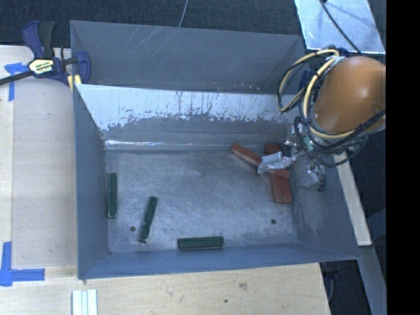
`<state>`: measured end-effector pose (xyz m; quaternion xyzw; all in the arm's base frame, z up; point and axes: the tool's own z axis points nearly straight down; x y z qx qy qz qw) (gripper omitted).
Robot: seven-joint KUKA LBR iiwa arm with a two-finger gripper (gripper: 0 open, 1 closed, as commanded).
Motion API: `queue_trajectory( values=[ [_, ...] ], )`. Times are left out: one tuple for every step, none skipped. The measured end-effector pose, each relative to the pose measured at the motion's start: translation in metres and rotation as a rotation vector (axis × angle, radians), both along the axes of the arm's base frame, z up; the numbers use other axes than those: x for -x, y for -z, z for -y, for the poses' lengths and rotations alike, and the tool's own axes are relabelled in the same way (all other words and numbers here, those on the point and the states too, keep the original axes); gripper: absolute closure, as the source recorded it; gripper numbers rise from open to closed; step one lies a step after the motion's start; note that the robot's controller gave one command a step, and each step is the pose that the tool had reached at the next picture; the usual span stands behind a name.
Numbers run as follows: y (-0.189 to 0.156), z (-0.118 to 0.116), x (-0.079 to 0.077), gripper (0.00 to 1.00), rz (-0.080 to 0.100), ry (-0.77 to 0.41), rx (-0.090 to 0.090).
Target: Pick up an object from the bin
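I see one green bar (112,194) lying at left, a tilted green bar (148,219) near it, and a third bar (201,243) along the front.

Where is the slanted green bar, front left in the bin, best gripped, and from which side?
Take the green bar at mid-length, across its narrow width, from straight above. It lies flat on the floor, apart from the other bars, so both long sides look free; match its slant.
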<state>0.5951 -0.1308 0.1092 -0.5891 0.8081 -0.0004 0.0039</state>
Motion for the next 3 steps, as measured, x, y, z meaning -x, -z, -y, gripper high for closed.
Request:
queue_trajectory(
  values=[
    [0.002, -0.001, -0.002, 0.0, 0.0, -0.022, -0.002],
    [0.032, 0.009, -0.023, 1.0, -0.005, -0.281, -0.001],
    [0.032, 0.007, -0.023, 1.0, -0.005, -0.281, -0.003]
  ],
)
